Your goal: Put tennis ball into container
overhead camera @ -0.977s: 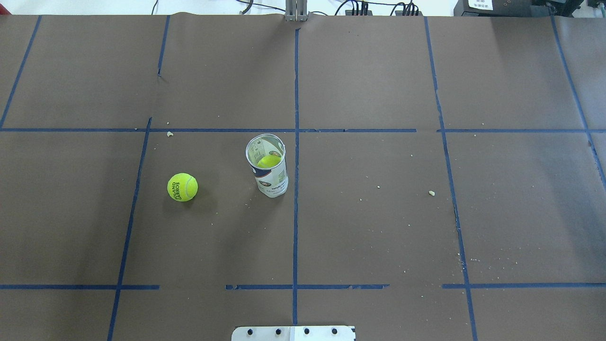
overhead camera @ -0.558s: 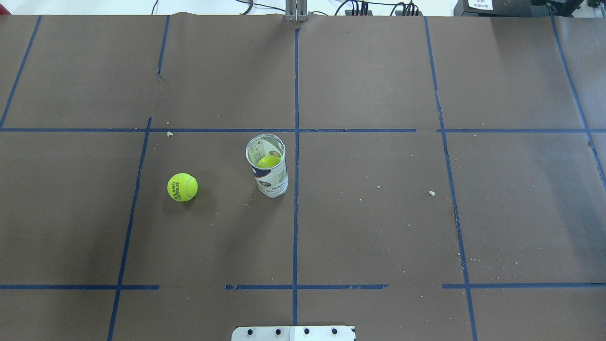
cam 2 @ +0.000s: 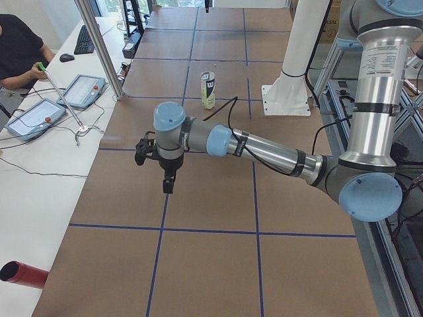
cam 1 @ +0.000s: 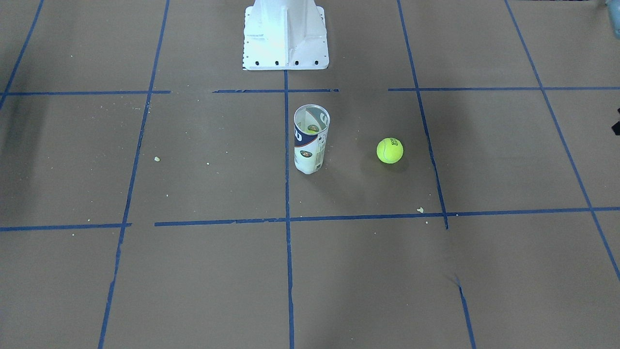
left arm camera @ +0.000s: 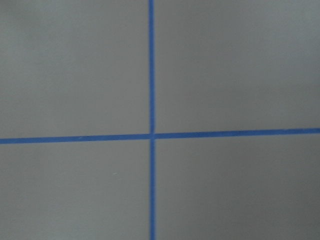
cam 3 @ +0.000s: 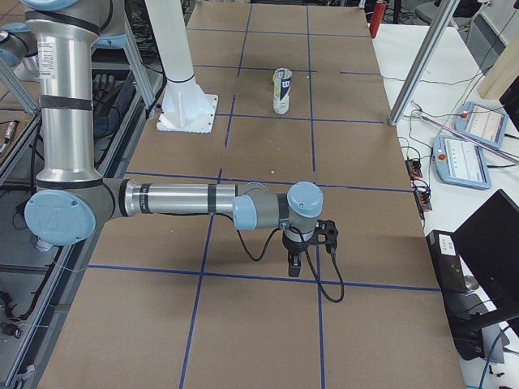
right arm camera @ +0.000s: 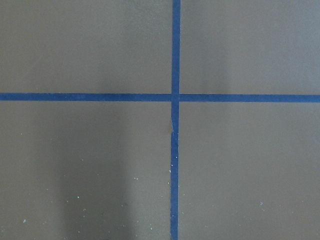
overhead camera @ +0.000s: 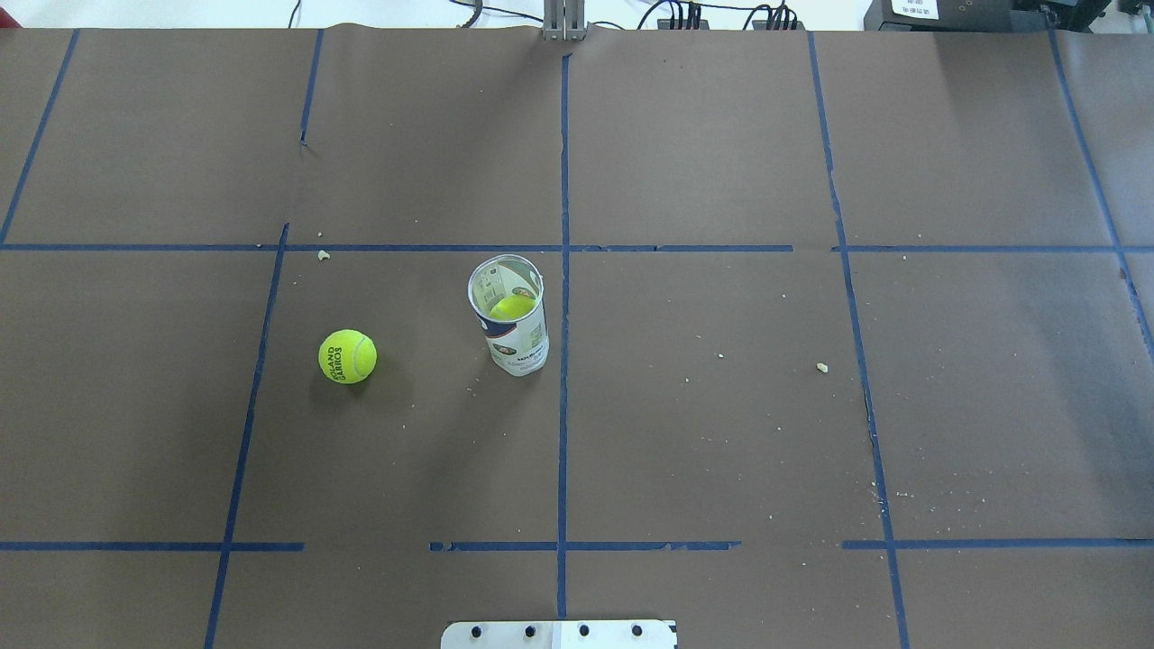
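Note:
The tennis ball (overhead camera: 347,356) (cam 1: 390,150) lies on the brown table cover, left of the container in the overhead view. The container (overhead camera: 509,315) (cam 1: 311,138) (cam 2: 208,90) (cam 3: 281,91) stands upright and open, with another yellow-green ball (overhead camera: 511,307) inside it. My left gripper (cam 2: 169,181) hangs far from both, near the table's left end. My right gripper (cam 3: 295,263) hangs near the right end. Both show only in the side views, and both are wide open. Both wrist views show only blue tape crossings.
The white pedestal (cam 1: 286,34) (cam 2: 287,92) (cam 3: 188,109) stands at the robot's side of the table. A seated person (cam 2: 16,53) and control tablets (cam 2: 82,87) are at a side desk. Blue tape lines (overhead camera: 563,270) grid the cover.

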